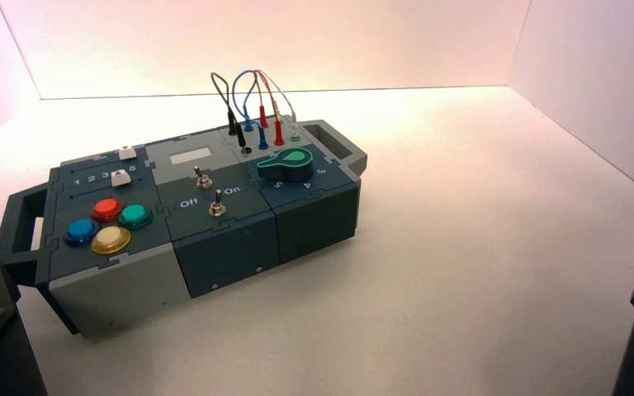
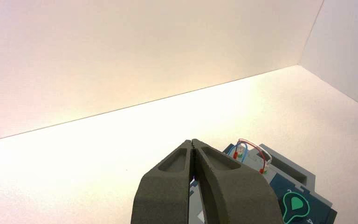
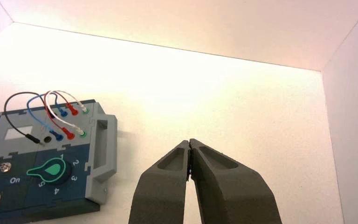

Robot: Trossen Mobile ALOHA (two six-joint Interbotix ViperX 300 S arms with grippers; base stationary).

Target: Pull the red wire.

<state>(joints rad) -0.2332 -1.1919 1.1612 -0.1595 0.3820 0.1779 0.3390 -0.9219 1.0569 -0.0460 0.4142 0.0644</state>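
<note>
High view: one red wire (image 1: 257, 82) with two plugs; both grippers' fingers (image 2: 193, 142) (image 3: 189, 142) pressed together, empty.

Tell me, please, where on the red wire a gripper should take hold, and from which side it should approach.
Probably grip a red plug on its body rather than the thin arched red wire, coming from above: the plugs stand upright in the box, so a straight upward pull should free them. Blue and pale-plugged wires crowd close, so narrow fingers help. The right gripper and left gripper are shut, away from it.
</note>
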